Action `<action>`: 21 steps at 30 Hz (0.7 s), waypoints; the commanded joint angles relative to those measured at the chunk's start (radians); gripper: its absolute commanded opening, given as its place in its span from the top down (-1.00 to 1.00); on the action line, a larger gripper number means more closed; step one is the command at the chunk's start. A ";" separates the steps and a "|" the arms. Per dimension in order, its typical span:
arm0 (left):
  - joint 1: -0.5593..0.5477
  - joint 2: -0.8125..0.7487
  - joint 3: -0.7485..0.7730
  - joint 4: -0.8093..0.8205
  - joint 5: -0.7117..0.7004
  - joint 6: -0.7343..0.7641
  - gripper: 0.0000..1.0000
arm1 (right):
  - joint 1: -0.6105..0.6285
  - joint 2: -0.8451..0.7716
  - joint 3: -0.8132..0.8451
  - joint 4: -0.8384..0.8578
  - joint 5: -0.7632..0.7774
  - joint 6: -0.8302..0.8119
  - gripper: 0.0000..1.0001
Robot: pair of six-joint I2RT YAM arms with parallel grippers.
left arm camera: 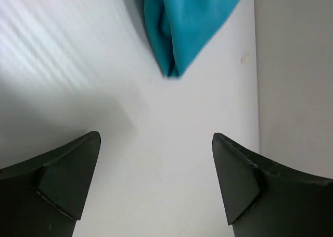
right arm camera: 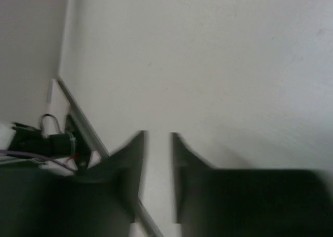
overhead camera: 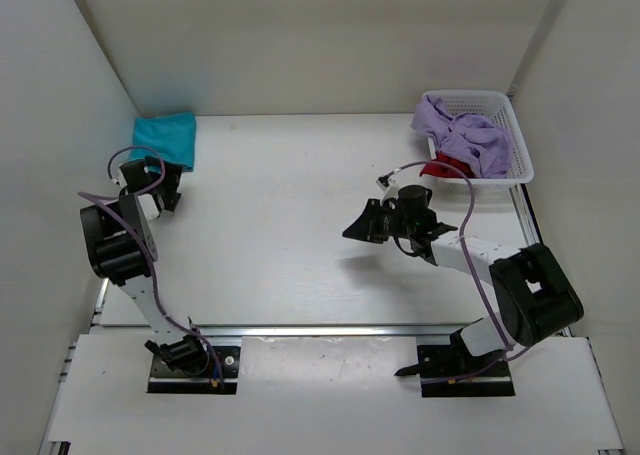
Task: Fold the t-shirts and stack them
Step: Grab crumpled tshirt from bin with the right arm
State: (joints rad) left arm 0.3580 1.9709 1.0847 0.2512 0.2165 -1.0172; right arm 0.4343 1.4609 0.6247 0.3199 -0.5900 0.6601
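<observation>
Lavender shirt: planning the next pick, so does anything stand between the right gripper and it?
Nothing visible covers it. The lavender shirt lies on top in the basket, over the red shirt, spilling past the rim. The right gripper hangs over the table, pointing away from it.

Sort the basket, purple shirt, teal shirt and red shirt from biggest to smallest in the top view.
1. basket
2. purple shirt
3. teal shirt
4. red shirt, mostly hidden by the purple one, so only its showing part counts

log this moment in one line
left gripper open, empty, just short of teal shirt in far-left corner | right gripper narrow gap, empty, over table | purple shirt, red shirt in basket
</observation>
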 commanded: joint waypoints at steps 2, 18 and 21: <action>-0.098 -0.210 -0.152 0.010 -0.028 0.078 -0.98 | 0.023 -0.080 0.113 -0.074 0.171 -0.034 1.00; -1.007 -0.567 -0.342 -0.069 -0.183 0.382 0.51 | -0.502 0.093 0.734 -0.610 0.624 -0.326 0.75; -1.022 -0.589 -0.420 0.032 -0.091 0.362 0.55 | -0.519 0.249 0.866 -0.657 0.599 -0.394 0.21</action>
State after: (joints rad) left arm -0.6559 1.4059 0.7227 0.2546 0.0910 -0.6865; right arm -0.0898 1.5810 1.3960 -0.2390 -0.0071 0.3676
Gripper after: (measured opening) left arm 0.231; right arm 0.354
